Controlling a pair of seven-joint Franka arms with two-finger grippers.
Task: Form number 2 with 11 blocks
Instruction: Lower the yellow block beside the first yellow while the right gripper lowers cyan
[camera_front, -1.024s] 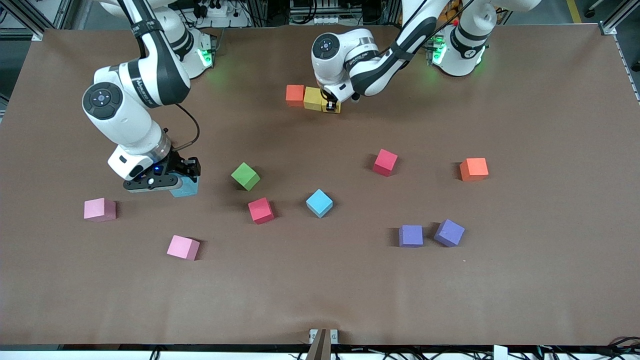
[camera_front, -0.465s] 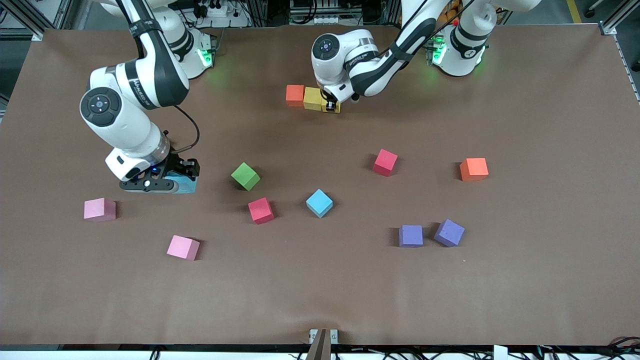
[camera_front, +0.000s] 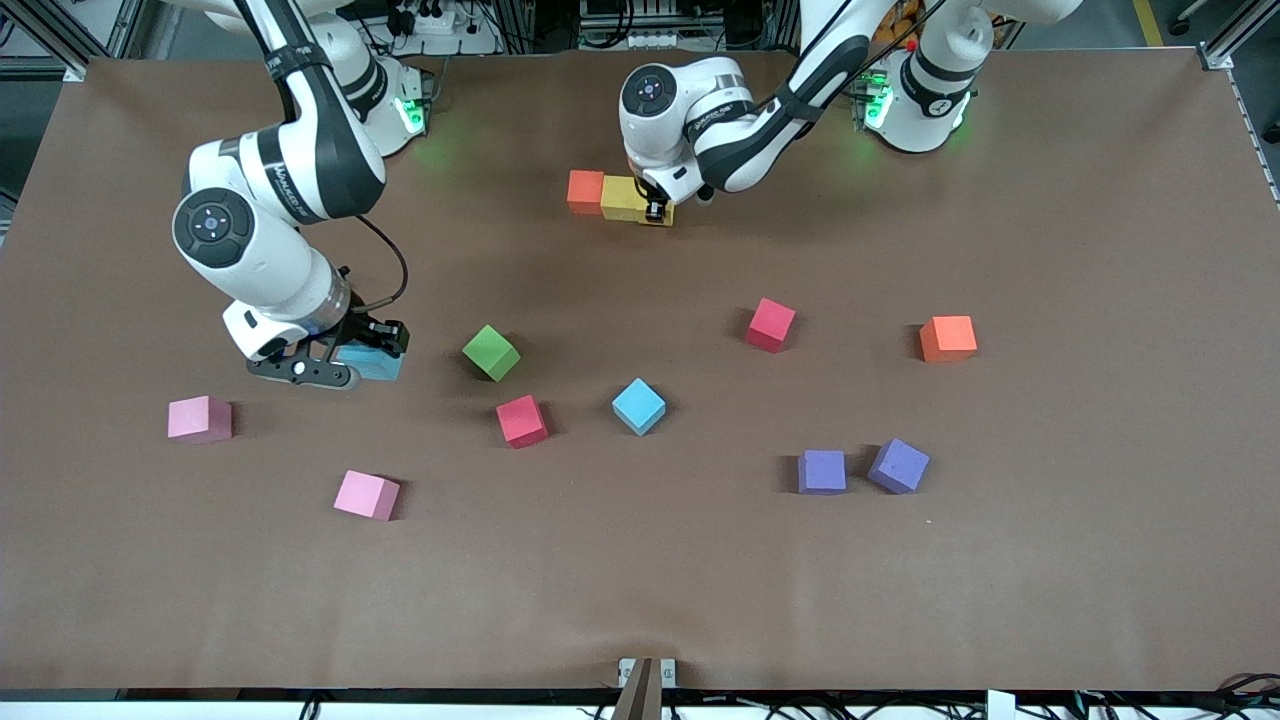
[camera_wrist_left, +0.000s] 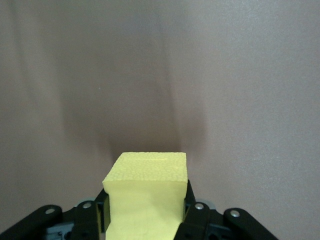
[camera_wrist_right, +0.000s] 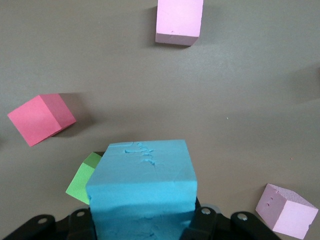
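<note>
A short row of blocks lies near the robots' bases: an orange block (camera_front: 585, 190), a yellow block (camera_front: 621, 197), and a second yellow block (camera_front: 664, 216) at its end toward the left arm. My left gripper (camera_front: 657, 210) is shut on that end block, seen in the left wrist view as the yellow block (camera_wrist_left: 147, 192) between the fingers of the left gripper (camera_wrist_left: 146, 215). My right gripper (camera_front: 362, 358) is shut on a light blue block (camera_front: 374, 363) and holds it well above the table beside the green block (camera_front: 491, 352). The right wrist view shows the light blue block (camera_wrist_right: 142, 190) in the right gripper (camera_wrist_right: 142, 220).
Loose blocks lie across the middle of the table: red (camera_front: 522, 420), light blue (camera_front: 638, 406), red (camera_front: 770, 324), orange (camera_front: 947, 338), two purple (camera_front: 822, 471) (camera_front: 898, 465), and two pink (camera_front: 199, 418) (camera_front: 366, 494) toward the right arm's end.
The right gripper has turned with the light blue block. The left gripper has nudged the row of blocks slightly toward the right arm's end.
</note>
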